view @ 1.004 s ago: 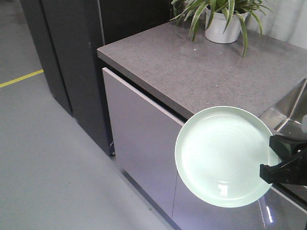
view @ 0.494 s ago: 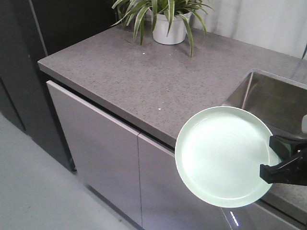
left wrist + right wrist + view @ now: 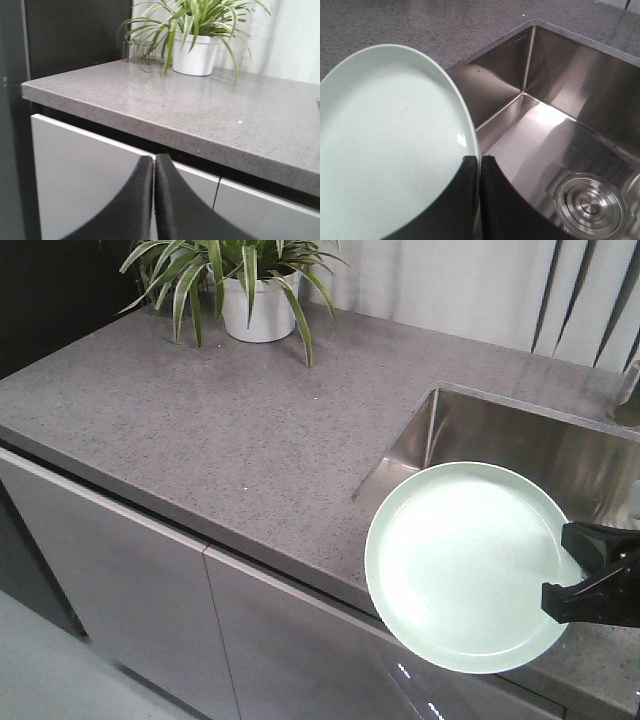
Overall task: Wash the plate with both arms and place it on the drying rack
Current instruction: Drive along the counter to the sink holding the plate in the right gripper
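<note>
Mint-green plate (image 3: 465, 565) is airborne, clamped at its rim by the right claw (image 3: 479, 165), over the surface (image 3: 200, 420) front edge by the steel sink (image 3: 560, 90) corner. Left claw (image 3: 154, 161) is pinched together and empty, facing the cabinet doors (image 3: 85, 165) below the surface edge.

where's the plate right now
The plate is lower right in the front view, pinched at its rim by the right gripper, beside the sink.
</note>
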